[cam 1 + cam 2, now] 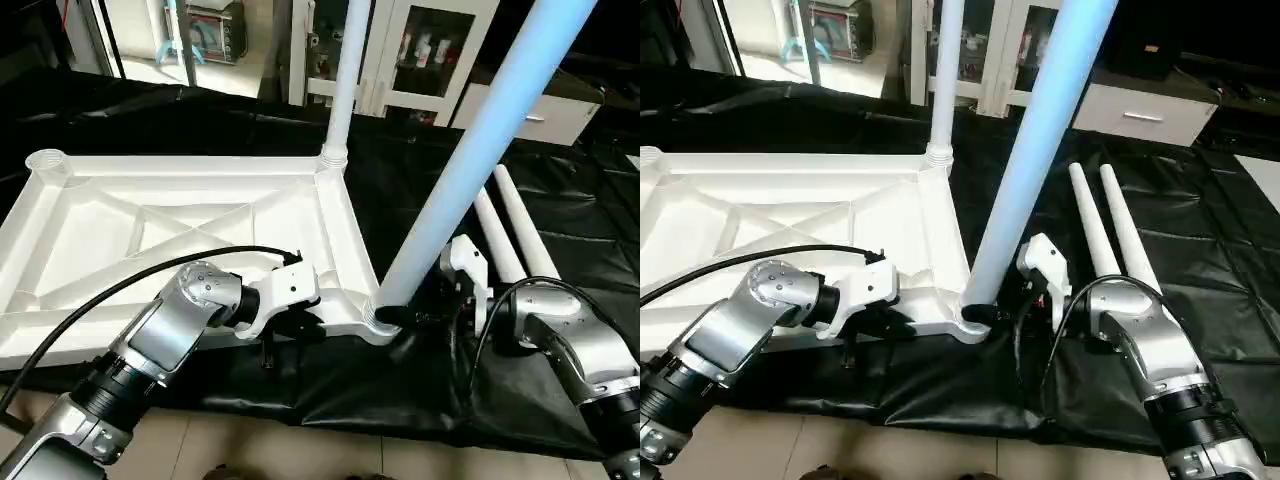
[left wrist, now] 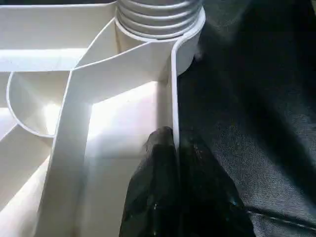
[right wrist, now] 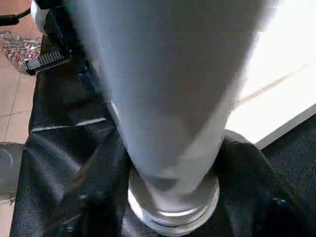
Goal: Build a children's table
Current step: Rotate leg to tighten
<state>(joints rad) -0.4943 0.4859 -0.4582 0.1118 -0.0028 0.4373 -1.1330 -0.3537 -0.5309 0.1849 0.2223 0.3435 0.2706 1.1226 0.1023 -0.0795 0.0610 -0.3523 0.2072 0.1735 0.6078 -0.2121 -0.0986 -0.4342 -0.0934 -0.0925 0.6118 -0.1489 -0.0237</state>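
The table top (image 1: 200, 240) lies upside down on the black sheet (image 1: 560, 200), ribs upward. One leg (image 1: 345, 80) stands in the far right corner socket, and a second leg (image 1: 480, 150) stands in the near right socket (image 1: 378, 322), leaning right. The left gripper (image 2: 175, 158) is pressed together, pinching the top's near rim just left of that socket to steady it. The right gripper (image 1: 1012, 300) sits at the base of the second leg, its fingers around it; whether they clamp it I cannot tell. Two spare legs (image 1: 515, 230) lie to the right. This looks like seating the second leg; next, twisting it home and upright.
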